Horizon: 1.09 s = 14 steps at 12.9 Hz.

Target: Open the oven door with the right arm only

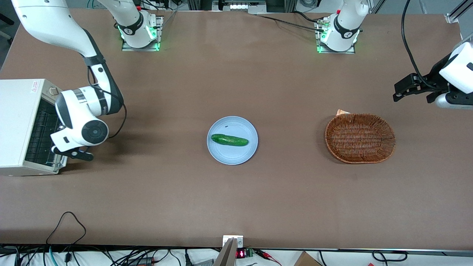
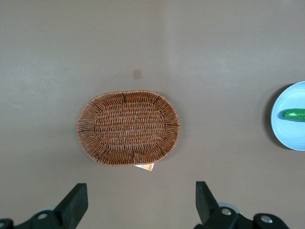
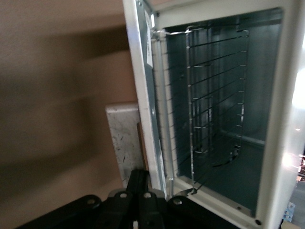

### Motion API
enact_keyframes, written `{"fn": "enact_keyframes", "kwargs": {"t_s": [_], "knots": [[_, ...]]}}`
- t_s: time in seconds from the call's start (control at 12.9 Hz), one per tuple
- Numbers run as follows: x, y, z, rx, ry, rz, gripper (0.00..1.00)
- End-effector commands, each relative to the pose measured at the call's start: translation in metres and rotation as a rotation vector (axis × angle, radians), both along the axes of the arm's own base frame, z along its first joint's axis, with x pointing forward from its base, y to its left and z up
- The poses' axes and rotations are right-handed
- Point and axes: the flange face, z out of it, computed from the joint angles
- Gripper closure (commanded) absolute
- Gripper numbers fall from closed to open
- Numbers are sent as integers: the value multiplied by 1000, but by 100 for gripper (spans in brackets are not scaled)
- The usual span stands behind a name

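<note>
The oven (image 3: 279, 109) stands open, its wire rack (image 3: 217, 105) showing inside. The door (image 3: 143, 95) is seen edge-on beside the cavity. The gripper (image 3: 140, 200) sits at the door's edge above the brown desk (image 3: 57, 95).

The oven (image 1: 20, 125) stands on the desk (image 1: 236, 199) at the working arm's end, its opening facing the middle of the desk. A wire rack (image 3: 217, 105) sits inside the oven. The oven door (image 3: 125, 143) is tilted partway out from the opening. The right arm (image 1: 79, 111) reaches down in front of the oven, and its pincer (image 1: 72, 152) sits at the door's edge. A plate (image 1: 232, 155) lies near the desk's middle with a cucumber (image 1: 229, 140) on it. A basket (image 1: 360, 138) lies toward the parked arm's end, well apart from the plate.
</note>
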Motion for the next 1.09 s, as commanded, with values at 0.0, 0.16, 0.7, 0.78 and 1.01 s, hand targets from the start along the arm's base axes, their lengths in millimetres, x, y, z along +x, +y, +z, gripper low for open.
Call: {"fn": "enact_keyframes", "kwargs": {"t_s": [0.0, 0.16, 0.7, 0.78, 1.01], "knots": [[1, 4, -23, 6, 7, -31, 97], [2, 18, -43, 19, -26, -37, 97], [-4, 31, -66, 47, -20, -78, 97], [-5, 31, -68, 56, -19, -89, 97], [-7, 32, -72, 65, -2, -85, 91]]}}
